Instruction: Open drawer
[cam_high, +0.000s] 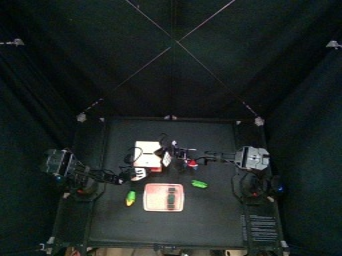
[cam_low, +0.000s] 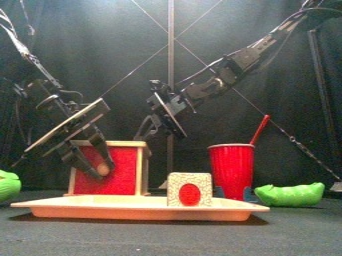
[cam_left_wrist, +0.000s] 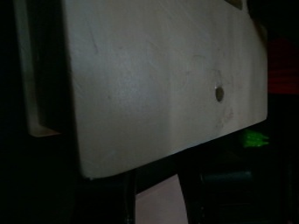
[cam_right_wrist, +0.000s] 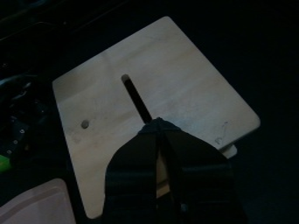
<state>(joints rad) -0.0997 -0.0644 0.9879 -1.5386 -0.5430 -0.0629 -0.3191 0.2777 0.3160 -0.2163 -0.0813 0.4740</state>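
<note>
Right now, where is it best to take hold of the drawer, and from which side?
Take the drawer by the small round knob on its red front, coming in from the front: it gives the jaws something to close on. The left gripper hangs nearest.

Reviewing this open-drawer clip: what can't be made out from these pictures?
- Left tool: in the left wrist view the drawer fills most of the picture, and the jaws show only as dark shapes at the bottom edge; the front view leaves them unclear.
- Right tool: seen as one dark wedge over the drawer's top; any gap or contact is unreadable.
- How far the sliding part is out: the top view is too small, and the front view shows only the drawer's face.
- Red cup: contents hidden by its wall.
</note>
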